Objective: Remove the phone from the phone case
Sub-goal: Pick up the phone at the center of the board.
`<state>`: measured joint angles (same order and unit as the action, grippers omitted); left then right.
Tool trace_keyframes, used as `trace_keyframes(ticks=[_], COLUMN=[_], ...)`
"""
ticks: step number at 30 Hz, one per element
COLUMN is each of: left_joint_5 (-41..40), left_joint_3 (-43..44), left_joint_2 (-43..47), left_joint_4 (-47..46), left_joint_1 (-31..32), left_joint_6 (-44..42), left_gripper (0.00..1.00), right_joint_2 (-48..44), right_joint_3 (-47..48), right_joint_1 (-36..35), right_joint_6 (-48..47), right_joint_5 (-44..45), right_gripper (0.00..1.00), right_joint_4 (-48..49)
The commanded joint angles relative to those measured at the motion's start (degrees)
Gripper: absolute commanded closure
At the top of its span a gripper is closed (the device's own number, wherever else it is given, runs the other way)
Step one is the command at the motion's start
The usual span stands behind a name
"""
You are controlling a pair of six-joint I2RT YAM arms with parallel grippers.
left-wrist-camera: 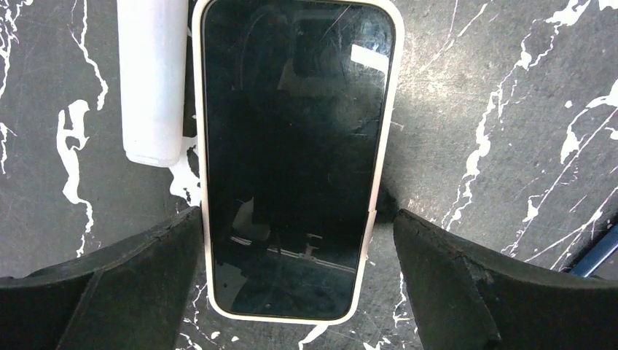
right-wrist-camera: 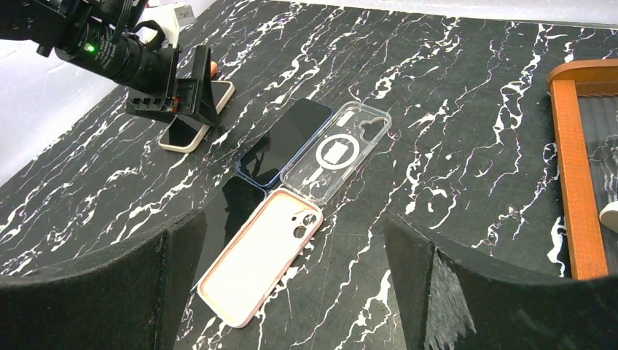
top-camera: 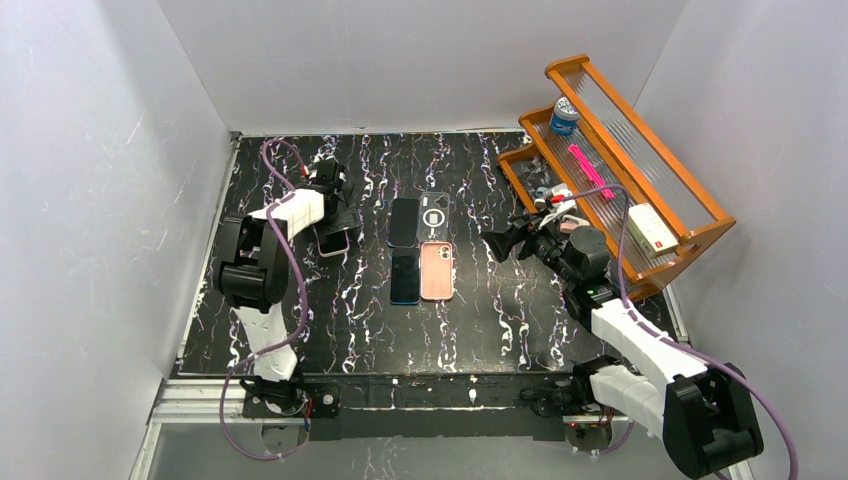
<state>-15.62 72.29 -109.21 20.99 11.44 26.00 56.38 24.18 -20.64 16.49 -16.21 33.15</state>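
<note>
- Right fingers (right-wrist-camera: 474, 292) gape open facing an empty pink case (right-wrist-camera: 255, 270).
- At ten o'clock on the bench (top-camera: 500, 330), left fingers (left-wrist-camera: 109, 292) stand open astride the phone (left-wrist-camera: 291, 146), snug in its cream phone case (left-wrist-camera: 198, 146); the left wrist view shows this.

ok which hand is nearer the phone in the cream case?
Left. The left hand straddles the cased phone, one finger either side, open. The right hand hangs by the wooden rack, well away.
</note>
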Motion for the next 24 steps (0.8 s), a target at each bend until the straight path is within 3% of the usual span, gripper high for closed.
trace_keyframes(ticks=[1,11,24], left_joint_5=[-1.41,6.33,11.63], left_joint_3=[1.22,-0.62,-5.77], left_joint_2=[-2.48,-0.93,12.55], left_joint_4=[3.15,4.62,1.28], left_joint_1=[-0.28,-0.28,1.60], left_joint_6=[-0.72,-3.99,-16.95], left_gripper=[0.03,0.41,0.91], right_joint_2=[0.48,1.88,5.90], right_joint_3=[0.05,0.08,5.21], right_joint_1=[0.00,0.00,-0.01], right_joint_6=[-0.82,0.73,2.47], right_joint_5=[0.87,1.24,-1.90], right_gripper=[0.01,0.01,0.01], right_joint_4=[3.35,3.58,-5.38])
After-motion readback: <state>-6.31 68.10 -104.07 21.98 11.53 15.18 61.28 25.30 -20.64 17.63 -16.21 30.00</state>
